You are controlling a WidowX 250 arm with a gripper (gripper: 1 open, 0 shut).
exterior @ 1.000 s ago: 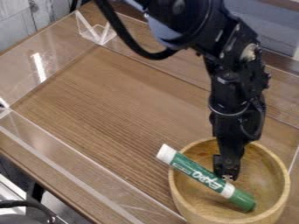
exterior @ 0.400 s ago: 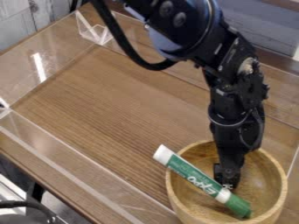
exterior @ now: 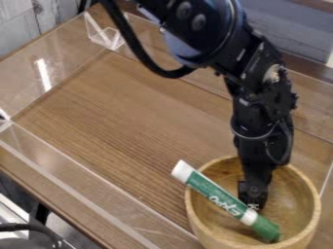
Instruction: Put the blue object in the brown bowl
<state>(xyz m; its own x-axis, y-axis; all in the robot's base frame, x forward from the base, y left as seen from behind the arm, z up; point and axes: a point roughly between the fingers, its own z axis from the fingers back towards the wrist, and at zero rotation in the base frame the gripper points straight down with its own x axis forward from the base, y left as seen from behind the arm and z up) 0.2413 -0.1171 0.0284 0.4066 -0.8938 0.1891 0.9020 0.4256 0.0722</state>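
The blue object (exterior: 219,197) is a slim green tube with white lettering and a dark green end. It lies slanted, its white end sticking out over the upper-left rim of the brown bowl (exterior: 302,190) and its green end inside the bowl. My gripper (exterior: 254,196) points straight down into the bowl, and its dark fingers are just behind the tube, near its green end. The bowl is a round, light wooden one at the bottom right of the camera view, partly cut off by the frame edge.
The wooden tabletop (exterior: 130,107) is fenced by clear acrylic walls, one along the near-left edge (exterior: 53,160) and one at the back (exterior: 111,39). My dark arm (exterior: 221,49) reaches in from the top.
Since a second ago the arm has sunk a little and the tube has shifted slightly down and left with it. Nothing has moved in the last half second.
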